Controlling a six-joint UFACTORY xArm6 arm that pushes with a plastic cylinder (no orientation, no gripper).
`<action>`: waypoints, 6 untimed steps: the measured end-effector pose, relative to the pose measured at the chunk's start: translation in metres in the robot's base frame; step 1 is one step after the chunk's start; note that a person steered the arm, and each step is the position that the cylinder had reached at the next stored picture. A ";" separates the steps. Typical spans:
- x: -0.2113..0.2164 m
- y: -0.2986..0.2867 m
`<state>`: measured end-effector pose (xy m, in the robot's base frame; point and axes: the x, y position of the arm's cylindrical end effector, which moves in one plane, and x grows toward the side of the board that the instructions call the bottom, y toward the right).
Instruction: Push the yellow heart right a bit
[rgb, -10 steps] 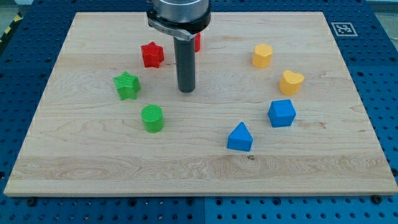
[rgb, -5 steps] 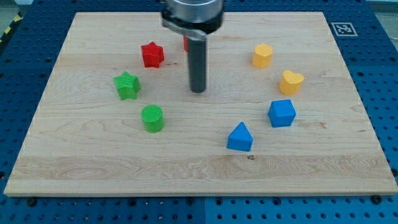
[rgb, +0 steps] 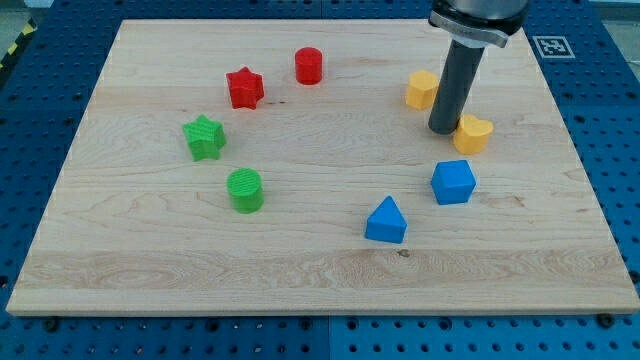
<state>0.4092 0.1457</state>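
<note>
Against the yellow heart's (rgb: 471, 132) left side (seemingly touching) stands my tip (rgb: 442, 131).

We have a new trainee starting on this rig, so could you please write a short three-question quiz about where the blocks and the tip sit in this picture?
1. True or false: my tip stands at the view's left side of the yellow heart.
2. Which block lies nearest below the yellow heart in the view? A) green cylinder B) blue cube C) red star
3. Fill in: the two red blocks are a star and a ___.

Key: 1 true; 2 B; 3 cylinder.
</note>
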 end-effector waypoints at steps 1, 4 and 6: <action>0.022 0.004; 0.026 0.073; 0.035 -0.037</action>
